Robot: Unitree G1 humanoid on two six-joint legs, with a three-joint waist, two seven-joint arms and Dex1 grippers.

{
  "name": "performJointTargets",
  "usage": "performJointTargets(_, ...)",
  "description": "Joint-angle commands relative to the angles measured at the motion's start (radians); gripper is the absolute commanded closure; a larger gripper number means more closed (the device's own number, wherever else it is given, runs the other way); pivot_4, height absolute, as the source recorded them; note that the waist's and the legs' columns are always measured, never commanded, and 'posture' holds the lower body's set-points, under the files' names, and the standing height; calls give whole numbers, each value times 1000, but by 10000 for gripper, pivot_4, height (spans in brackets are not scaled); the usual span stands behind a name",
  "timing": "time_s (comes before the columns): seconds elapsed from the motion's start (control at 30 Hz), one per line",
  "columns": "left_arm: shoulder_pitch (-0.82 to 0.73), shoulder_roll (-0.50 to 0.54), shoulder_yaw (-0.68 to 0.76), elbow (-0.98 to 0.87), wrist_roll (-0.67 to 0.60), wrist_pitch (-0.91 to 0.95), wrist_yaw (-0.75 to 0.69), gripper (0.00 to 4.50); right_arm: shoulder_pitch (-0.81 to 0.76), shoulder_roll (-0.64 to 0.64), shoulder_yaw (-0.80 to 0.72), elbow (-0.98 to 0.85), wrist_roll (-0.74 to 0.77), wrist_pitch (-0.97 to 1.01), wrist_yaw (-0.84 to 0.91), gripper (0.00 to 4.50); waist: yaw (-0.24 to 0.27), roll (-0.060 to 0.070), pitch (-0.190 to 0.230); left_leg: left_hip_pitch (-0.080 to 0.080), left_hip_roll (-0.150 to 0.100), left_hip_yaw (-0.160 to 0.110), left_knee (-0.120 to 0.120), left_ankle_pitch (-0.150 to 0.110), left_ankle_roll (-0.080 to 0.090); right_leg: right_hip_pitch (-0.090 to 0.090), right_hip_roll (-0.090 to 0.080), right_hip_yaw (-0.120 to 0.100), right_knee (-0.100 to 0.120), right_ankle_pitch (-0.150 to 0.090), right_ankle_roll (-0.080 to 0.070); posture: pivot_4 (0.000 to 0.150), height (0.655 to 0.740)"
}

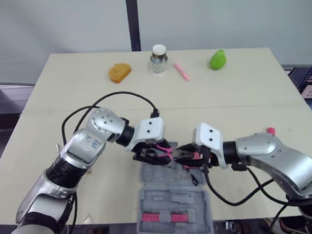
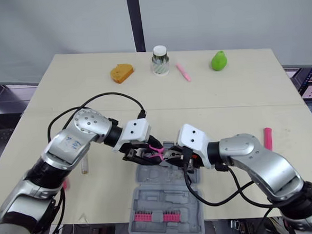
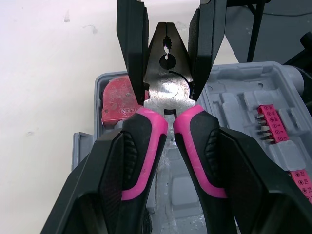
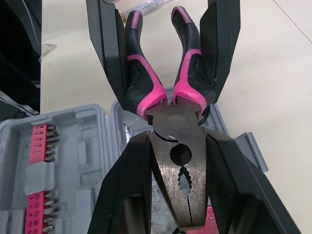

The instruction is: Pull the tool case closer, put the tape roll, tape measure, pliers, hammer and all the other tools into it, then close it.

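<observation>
Pink-handled pliers (image 3: 168, 92) are hanging over the open tool case (image 1: 173, 222) at the near edge of the table (image 1: 144, 91), the left gripper (image 1: 159, 153) clamping their handles, the right gripper (image 1: 186, 156) pinching their steel head; bare surface is stretching beyond.

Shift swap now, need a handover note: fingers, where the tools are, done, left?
Left gripper: fingers shut on the pliers' pink handles.
Right gripper: fingers shut on the pliers' head.
Both hold the pliers over the open tool case at the table's near edge.
Done: case near and open; a red item lies in it.
Left: seat the pliers, pack the pink item by the right edge and any other tools, close the case.
</observation>
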Motion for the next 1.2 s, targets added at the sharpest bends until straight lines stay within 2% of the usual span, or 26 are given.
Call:
performJointTargets(0.03,-11,-8,0,-28,9,14,14,21736,-20,12,-9,-24,5,-5,-1,35163,0,0,0,0,0,0,0,0,0,0,0,0,0,0,0,1500,6950)
performJointTargets(0.07,-13,-9,0,-27,6,25,13,21736,-19,12,-11,-26,6,-3,-2,35163,0,0,0,0,0,0,0,0,0,0,0,0,0,0,0,1500,6950)
performJointTargets(0.13,-20,-14,6,-24,-5,46,11,11539,-18,15,-12,-29,7,0,-4,35163,0,0,0,0,0,0,0,0,0,0,0,0,0,0,0,1500,6950)
performJointTargets(0.17,-24,-15,11,-24,-15,58,5,8840,-16,17,-13,-31,8,1,-5,35163,0,0,0,0,0,0,0,0,0,0,0,0,0,0,0,1500,6950)
performJointTargets(0.2,-27,-16,14,-24,-22,68,1,3322,-15,19,-14,-32,8,3,-6,35163,0,0,0,0,0,0,0,0,0,0,0,0,0,0,0,1500,6950)
performJointTargets(0.23,-29,-16,18,-26,-26,72,-1,299,-14,20,-16,-33,8,4,-6,35163,0,0,0,0,0,0,0,0,0,0,0,0,0,0,0,1500,6950)
performJointTargets(0.33,-36,-22,44,-21,-28,57,18,0,-10,23,-19,-36,9,7,-9,35163,0,0,0,0,0,0,0,0,0,0,0,0,0,0,0,1500,6950)
performJointTargets(0.47,-45,-7,132,-26,-100,109,8,0,4,23,-24,-42,10,9,-14,35163,-1,0,0,0,0,0,0,0,0,0,0,0,0,0,0,1500,6950)
performJointTargets(0.6,-18,30,319,-37,-247,181,3,0,26,13,-33,-47,9,3,-13,35163,-3,0,0,0,0,-1,0,0,0,0,0,0,0,0,0,1500,6950)
performJointTargets(0.7,24,43,450,-60,-325,153,22,0,35,4,-46,-49,10,-2,-6,35163,-5,0,0,0,0,-1,0,0,0,-1,0,0,1,0,0,1500,6950)
performJointTargets(0.8,102,126,545,-82,-390,211,7,0,33,-9,-67,-51,18,0,1,35163,-8,0,0,0,0,-1,0,0,0,-1,0,0,1,0,0,1500,6950)
performJointTargets(0.93,285,201,658,-144,-427,179,16,0,42,-46,-100,-57,34,0,22,35163,-7,0,0,1,0,-1,0,0,0,-1,0,0,1,0,0,1500,6950)
performJointTargets(1.1,533,168,764,-260,-461,87,55,0,71,-112,-133,-59,50,-22,73,35163,0,0,0,0,-1,-2,0,0,0,0,-1,1,1,0,0,1500,6950)
performJointTargets(1.2,657,169,773,-299,-439,2,37,0,88,-146,-132,-51,45,-54,110,35163,0,0,1,1,-1,-2,0,0,0,1,-1,1,0,0,0,1500,6950)
